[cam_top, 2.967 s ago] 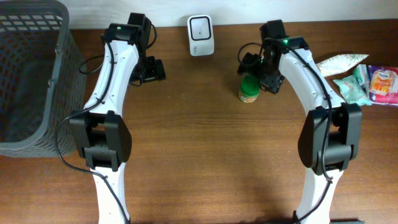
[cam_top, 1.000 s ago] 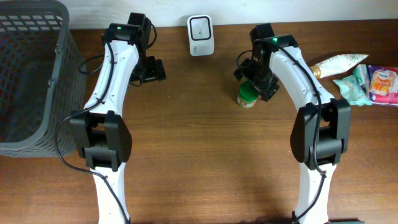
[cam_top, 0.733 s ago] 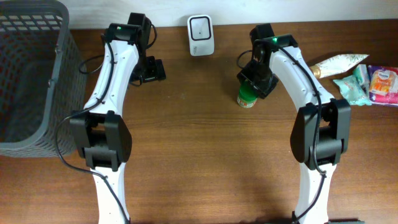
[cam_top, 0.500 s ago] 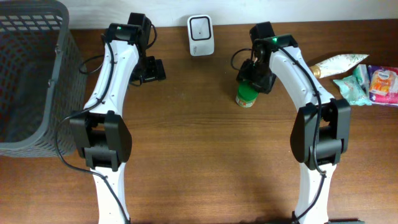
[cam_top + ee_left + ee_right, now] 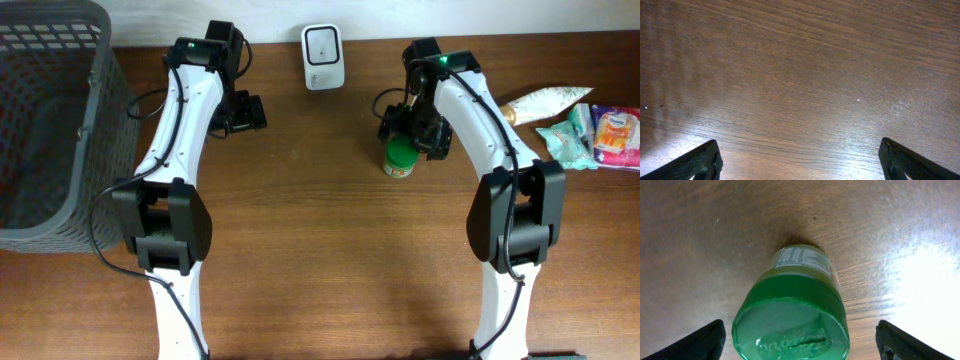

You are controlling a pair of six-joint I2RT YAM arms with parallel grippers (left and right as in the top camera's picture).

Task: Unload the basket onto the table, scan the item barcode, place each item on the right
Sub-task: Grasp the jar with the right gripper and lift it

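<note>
The item is a small jar with a green lid (image 5: 399, 158) and a printed label, standing upright on the wooden table. In the right wrist view the jar (image 5: 790, 325) fills the middle, lid towards the camera. My right gripper (image 5: 408, 132) hovers just over it, open. One fingertip is close beside the lid and the other stands well clear, neither touching. A white scanner (image 5: 323, 43) stands at the table's back edge, to the jar's left. My left gripper (image 5: 243, 112) is open over bare wood (image 5: 800, 75) and holds nothing.
A dark mesh basket (image 5: 50, 120) fills the far left. Several packets (image 5: 570, 125) lie at the right edge, beyond the right arm. Brown tabletop runs between the two arms and towards the front.
My right gripper has narrowed slightly over the jar. The jar has shifted slightly on the table. The left arm has not moved.
</note>
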